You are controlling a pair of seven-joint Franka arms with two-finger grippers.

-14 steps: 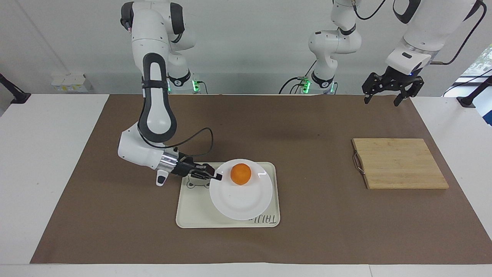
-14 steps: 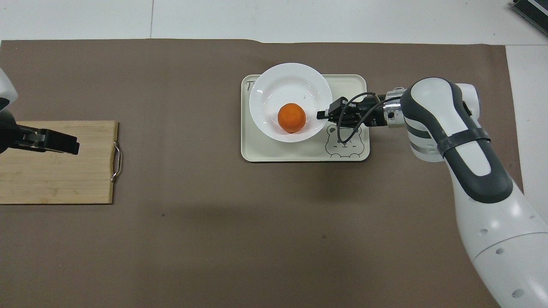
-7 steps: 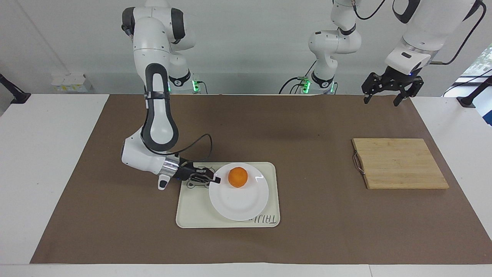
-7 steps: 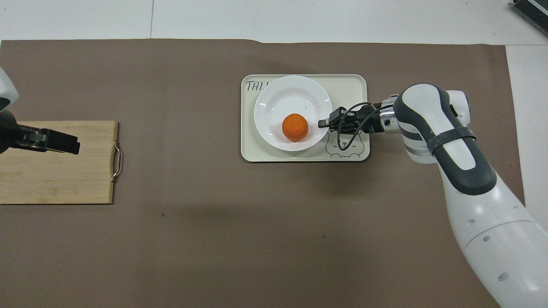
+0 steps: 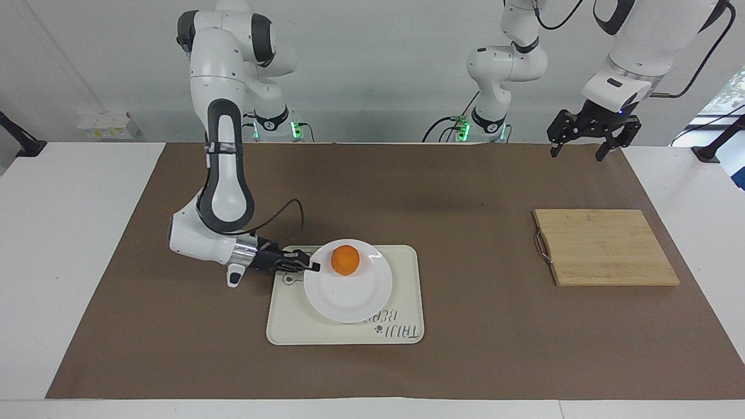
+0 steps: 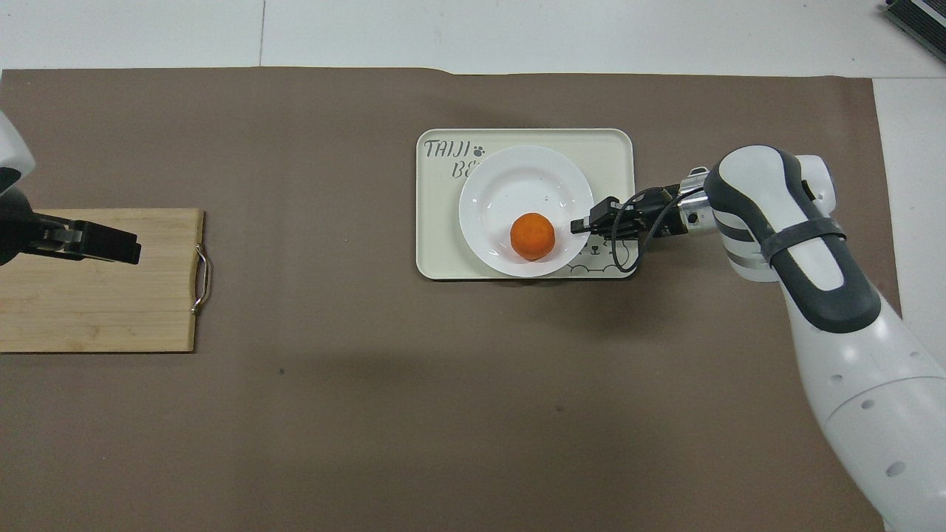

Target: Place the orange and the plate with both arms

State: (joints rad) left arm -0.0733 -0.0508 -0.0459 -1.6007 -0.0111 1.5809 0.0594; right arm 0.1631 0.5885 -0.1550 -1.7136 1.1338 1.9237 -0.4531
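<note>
On the tray, the plate hides part of its bear drawing.

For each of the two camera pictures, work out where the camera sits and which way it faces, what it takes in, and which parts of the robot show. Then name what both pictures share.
Facing view: high across the table, facing the robots; shows both arms, right end effector shut on the plate, left end effector open above the table.
Overhead view: above the robots' end, looking steeply down; right arm enters from the lower right, left end effector from the left.
Shared: orange on the plate, tray, cutting board.
</note>
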